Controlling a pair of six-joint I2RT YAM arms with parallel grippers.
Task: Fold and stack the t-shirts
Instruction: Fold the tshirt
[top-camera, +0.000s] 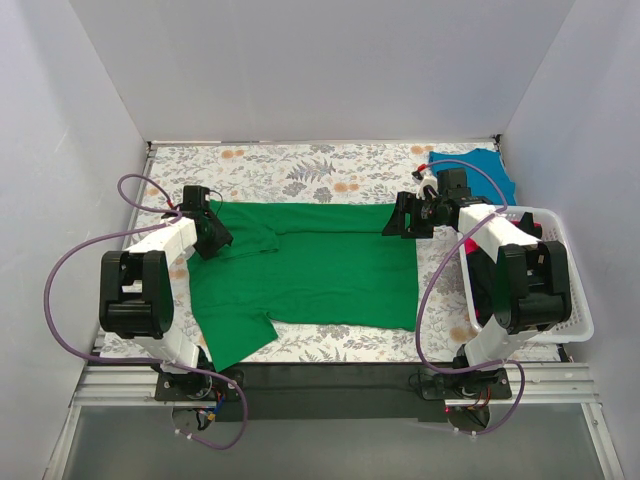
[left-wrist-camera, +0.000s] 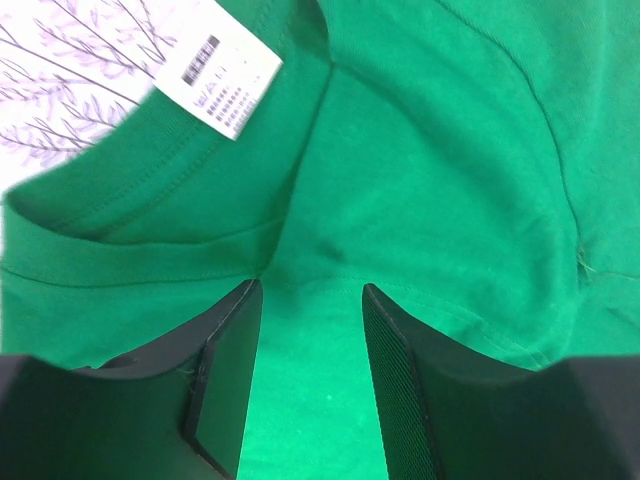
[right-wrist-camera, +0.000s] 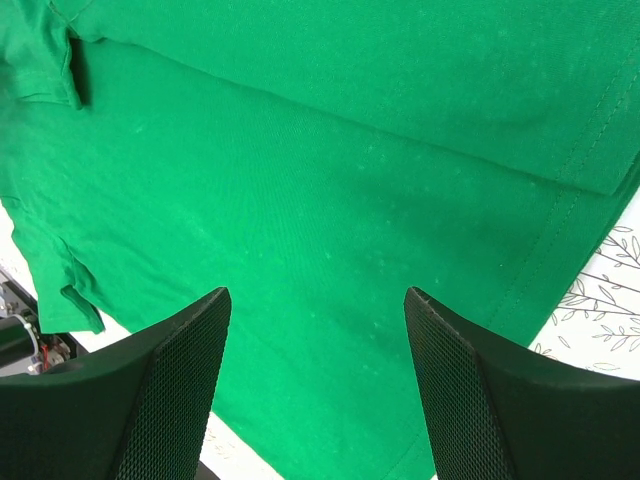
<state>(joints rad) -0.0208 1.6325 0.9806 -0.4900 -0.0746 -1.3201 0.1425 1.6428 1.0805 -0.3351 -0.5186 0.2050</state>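
Observation:
A bright green t-shirt (top-camera: 310, 265) lies spread across the table, its far long edge folded over towards me. My left gripper (top-camera: 214, 236) is open just above the collar end; the left wrist view shows green fabric (left-wrist-camera: 420, 180) and a white label (left-wrist-camera: 215, 75) by the neckline. My right gripper (top-camera: 398, 222) is open over the shirt's far right corner; the right wrist view shows the folded hem (right-wrist-camera: 420, 110). A teal-blue t-shirt (top-camera: 482, 168) lies folded at the far right. Red-pink cloth (top-camera: 470, 246) shows in the basket.
A white slotted basket (top-camera: 570, 320) stands at the right edge beside my right arm. The table has a floral cloth (top-camera: 300, 170). White walls close in the back and both sides. Purple cables loop off both arms.

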